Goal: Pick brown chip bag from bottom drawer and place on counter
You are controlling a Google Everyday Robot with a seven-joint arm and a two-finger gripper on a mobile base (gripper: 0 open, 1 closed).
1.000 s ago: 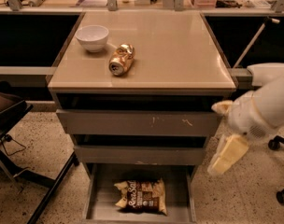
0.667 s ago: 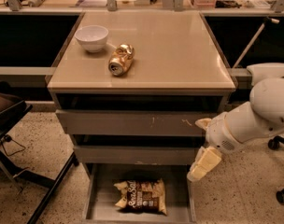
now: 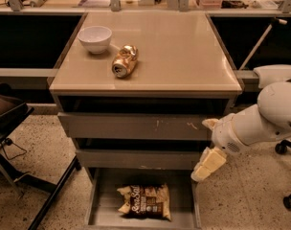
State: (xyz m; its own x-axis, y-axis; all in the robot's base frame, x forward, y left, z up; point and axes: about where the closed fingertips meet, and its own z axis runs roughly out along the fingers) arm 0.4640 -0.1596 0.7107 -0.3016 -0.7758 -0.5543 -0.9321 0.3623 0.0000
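Hanging just above the right wall of the open bottom drawer (image 3: pixel 103 198), the gripper (image 3: pixel 207 164), which is fully open, could clip that thin wall or skid off the crinkly brown chip bag (image 3: pixel 145 201) lying mid-floor inside.

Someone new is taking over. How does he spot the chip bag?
Below the beige counter, the bottom drawer stands open at floor level. The brown chip bag lies alone on its floor, below-left of the gripper hanging above the drawer's right wall. It is crinkly dark brown with white lettering, unlike the gold can and white bowl up top.
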